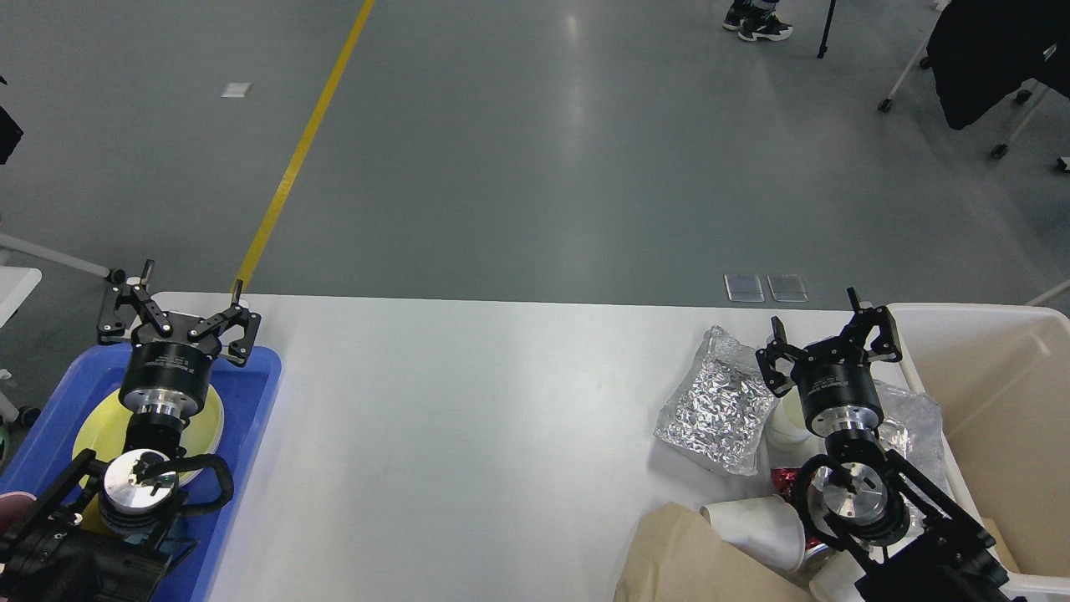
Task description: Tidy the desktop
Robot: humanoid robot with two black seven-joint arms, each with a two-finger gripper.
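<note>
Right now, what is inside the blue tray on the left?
Inside the blue tray lies a pale yellow plate. The left arm covers much of it, with the open left gripper above the far rim. What lies under the arm is hidden.

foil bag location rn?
Head view, right side of the desktop: foil bag lies flat just left of the right gripper, above the brown paper.

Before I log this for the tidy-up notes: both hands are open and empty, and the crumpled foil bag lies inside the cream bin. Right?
Not quite. The foil bag lies on the desktop, left of the cream bin, not in it. The head view shows this. The left hand and right hand are indeed open and empty.
</note>
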